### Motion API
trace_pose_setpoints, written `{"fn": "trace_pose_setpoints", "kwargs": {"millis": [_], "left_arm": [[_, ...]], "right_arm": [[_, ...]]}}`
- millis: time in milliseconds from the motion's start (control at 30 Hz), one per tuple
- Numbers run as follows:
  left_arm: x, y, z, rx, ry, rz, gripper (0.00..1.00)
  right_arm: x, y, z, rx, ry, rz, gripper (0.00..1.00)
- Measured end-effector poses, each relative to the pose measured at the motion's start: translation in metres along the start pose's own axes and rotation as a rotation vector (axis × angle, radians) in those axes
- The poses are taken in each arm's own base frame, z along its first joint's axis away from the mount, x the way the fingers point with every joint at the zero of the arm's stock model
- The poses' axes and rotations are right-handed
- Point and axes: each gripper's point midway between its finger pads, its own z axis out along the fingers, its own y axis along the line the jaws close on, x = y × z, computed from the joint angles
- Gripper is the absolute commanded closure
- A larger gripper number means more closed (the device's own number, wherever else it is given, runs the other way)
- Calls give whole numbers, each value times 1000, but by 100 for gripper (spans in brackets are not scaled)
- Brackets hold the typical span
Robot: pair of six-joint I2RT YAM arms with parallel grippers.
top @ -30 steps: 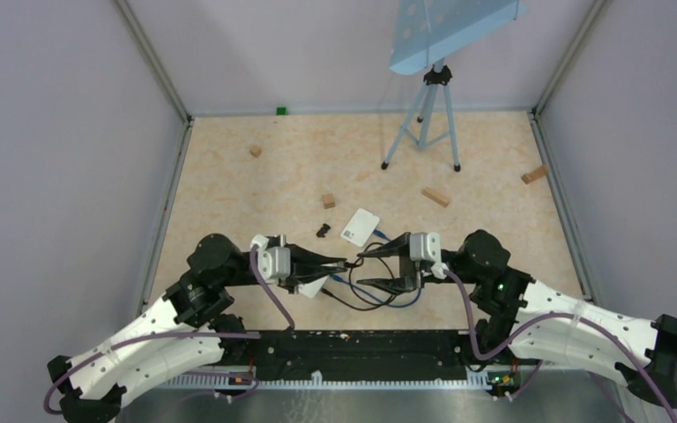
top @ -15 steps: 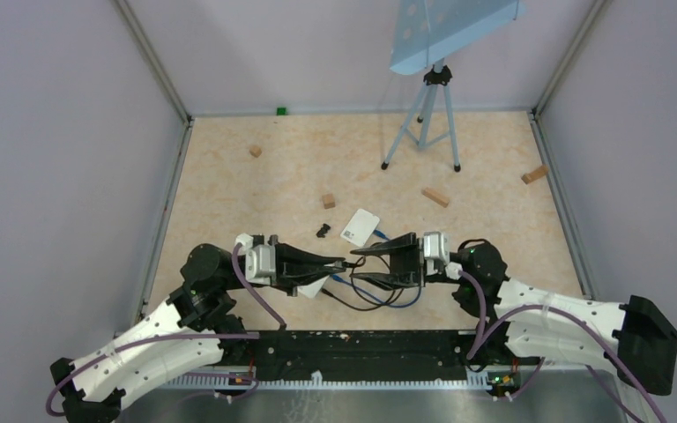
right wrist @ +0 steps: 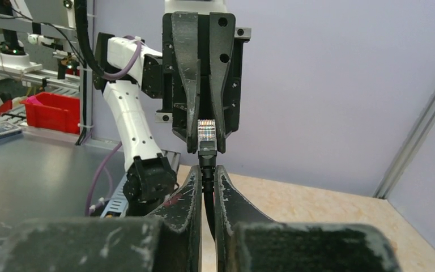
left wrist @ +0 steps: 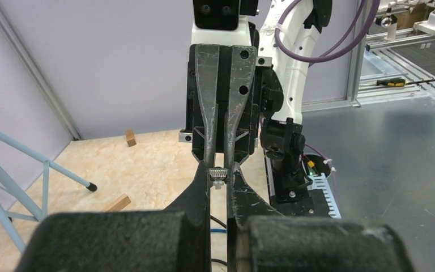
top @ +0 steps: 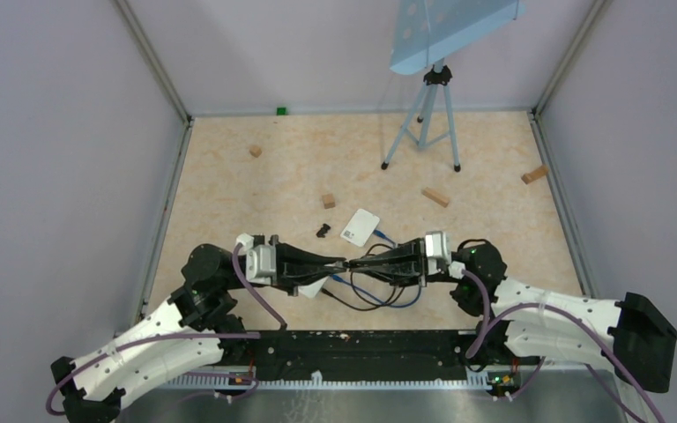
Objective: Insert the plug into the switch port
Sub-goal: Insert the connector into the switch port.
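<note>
Table (top: 229, 176) with tripod (top: 423, 115), blocks (top: 435, 196) — left end effector (top: 345, 263) pinches plug (left wrist: 218, 175), right end effector (right wrist: 207, 170) cable (top: 360, 306).

Left claw (top: 342, 263), right claw (top: 359, 262) tip to tip, cable (top: 366, 304) looped beneath, switch (top: 360, 226) just behind, tripod (top: 429, 115) far back

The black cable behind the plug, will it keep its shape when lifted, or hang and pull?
Probably floppy: the cable lies in loose loops on the table, so it should sag and trail. It looks thin, so likely light, though the loops may tug sideways. The plug seems rigid, pinched in the left gripper.
</note>
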Motion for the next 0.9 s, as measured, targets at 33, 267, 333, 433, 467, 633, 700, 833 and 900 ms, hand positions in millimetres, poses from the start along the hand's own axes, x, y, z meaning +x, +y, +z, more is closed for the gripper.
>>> {"fn": "trace_pose_setpoints", "kwargs": {"millis": [33, 267, 333, 433, 467, 633, 700, 833, 900], "left_arm": [[0, 0, 0, -1, -1, -1, 50], [8, 33, -4, -226, 5, -135, 1], [18, 52, -10, -352, 27, -194, 1], [38, 84, -21, -538, 94, -287, 1], [48, 99, -27, -608, 118, -327, 1], [101, 170, -85, -903, 172, -499, 1], [130, 181, -103, -970, 212, -571, 1], [172, 186, -107, -983, 294, -646, 3], [184, 190, -104, -970, 314, -655, 6]], "right_arm": [[0, 0, 0, 0, 0, 4, 100], [26, -31, -10, 193, 150, 48, 100], [38, -49, -21, 307, 251, 50, 100], [59, -77, -44, 481, 427, 45, 100], [68, -86, -56, 540, 487, 47, 100], [130, -110, -124, 743, 783, 110, 100], [158, -109, -150, 791, 875, 157, 100], [204, -102, -181, 819, 1006, 232, 100], [224, -98, -190, 813, 1047, 268, 100]]}}
